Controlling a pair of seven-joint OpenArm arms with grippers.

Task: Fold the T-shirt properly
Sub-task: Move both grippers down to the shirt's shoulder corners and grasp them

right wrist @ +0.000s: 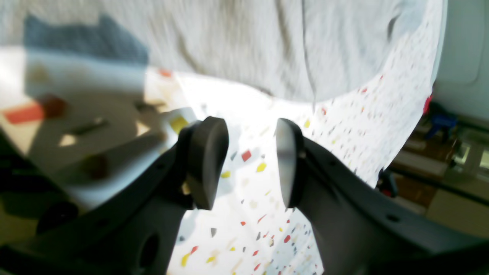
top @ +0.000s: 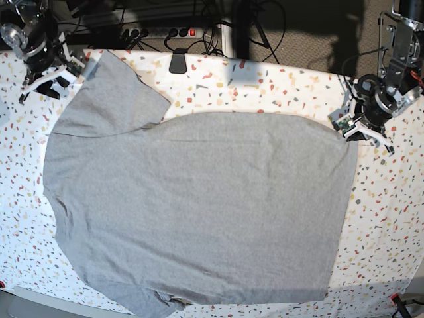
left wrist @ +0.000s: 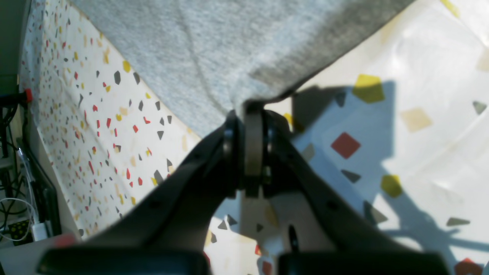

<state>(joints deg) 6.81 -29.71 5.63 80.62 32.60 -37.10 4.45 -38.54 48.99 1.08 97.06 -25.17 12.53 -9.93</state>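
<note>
The light grey T-shirt (top: 199, 205) lies spread flat on the table, plain side up, with one sleeve (top: 116, 93) at the back right. My left gripper (top: 351, 134) is at the shirt's back left corner. In the left wrist view it (left wrist: 252, 114) is shut on that corner of the fabric (left wrist: 214, 49). My right gripper (top: 48, 83) hovers just right of the back right sleeve. In the right wrist view it (right wrist: 248, 160) is open and empty, with the shirt (right wrist: 267, 49) lying ahead of its pads (right wrist: 208, 160).
The table carries a white terrazzo-patterned cloth (top: 391, 218). A black clip (top: 177, 63) sits on the back edge. A power strip and cables (top: 165, 32) lie behind the table. A black clamp (top: 397, 299) is at a front corner.
</note>
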